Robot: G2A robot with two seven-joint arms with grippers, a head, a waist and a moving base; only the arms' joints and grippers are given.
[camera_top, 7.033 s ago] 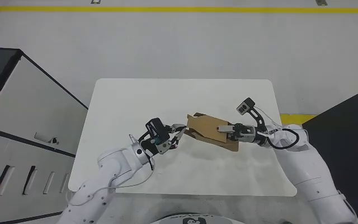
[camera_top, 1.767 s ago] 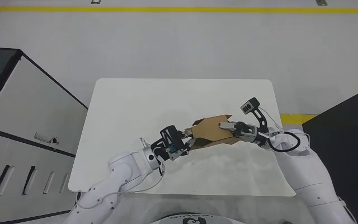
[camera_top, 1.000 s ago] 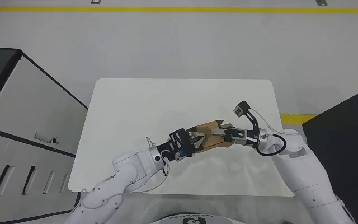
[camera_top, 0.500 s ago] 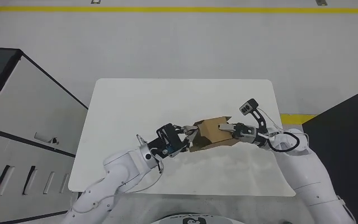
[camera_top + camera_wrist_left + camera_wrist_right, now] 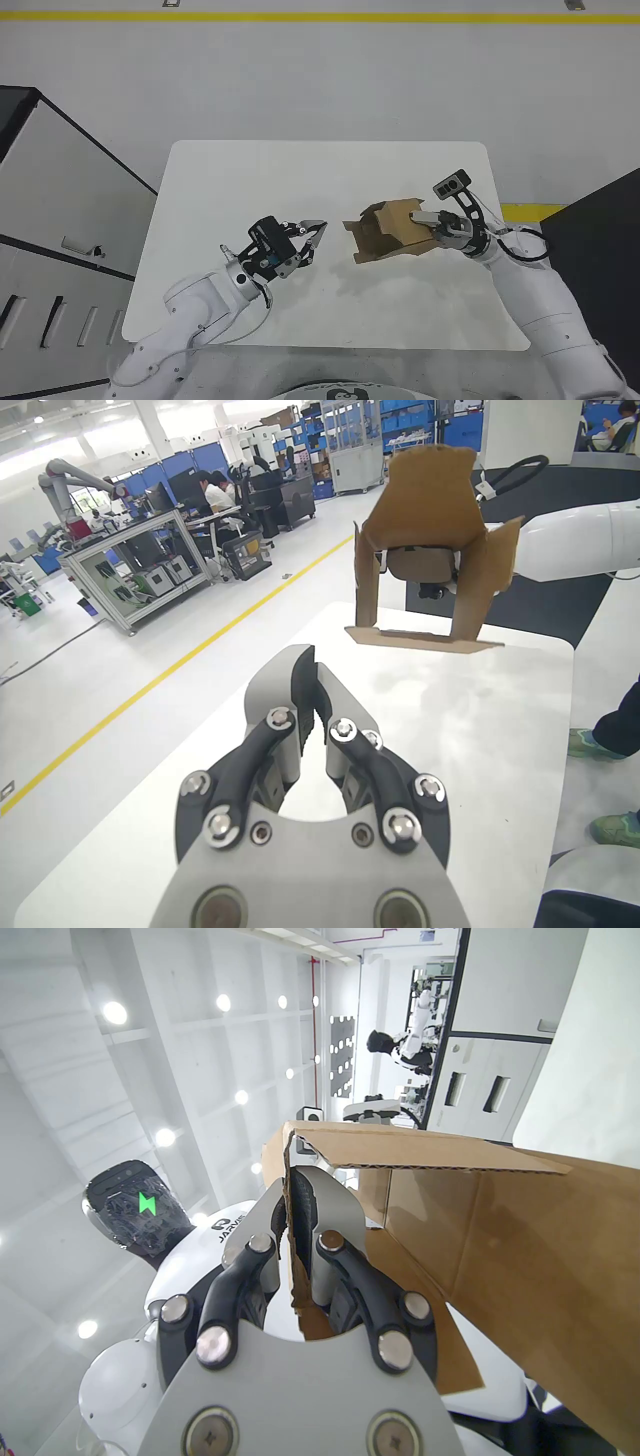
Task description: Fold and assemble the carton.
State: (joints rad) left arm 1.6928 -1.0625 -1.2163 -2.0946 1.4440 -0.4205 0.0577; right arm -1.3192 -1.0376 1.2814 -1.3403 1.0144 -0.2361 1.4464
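Note:
The brown cardboard carton [image 5: 385, 228] is held over the right half of the white table [image 5: 300, 170], opened into a tube with its flaps loose. My right gripper [image 5: 422, 217] is shut on its top wall, at the right end; the right wrist view has the corrugated edge of the carton [image 5: 500, 1208] pinched between the fingers of the right gripper [image 5: 295, 1198]. My left gripper [image 5: 312, 232] hovers a short gap to the left of the carton, apart from it. In the left wrist view the left gripper [image 5: 312, 680] is shut on nothing, and the carton [image 5: 425, 510] faces it with its open end.
A grey cabinet [image 5: 50, 200] stands off the table's left side and a dark surface [image 5: 600, 210] off its right. Bare table top lies behind and in front of the carton.
My left gripper has moved away from the carton and drawn back to the left. The right gripper has kept its hold and shifted the carton slightly right, now opened wider.

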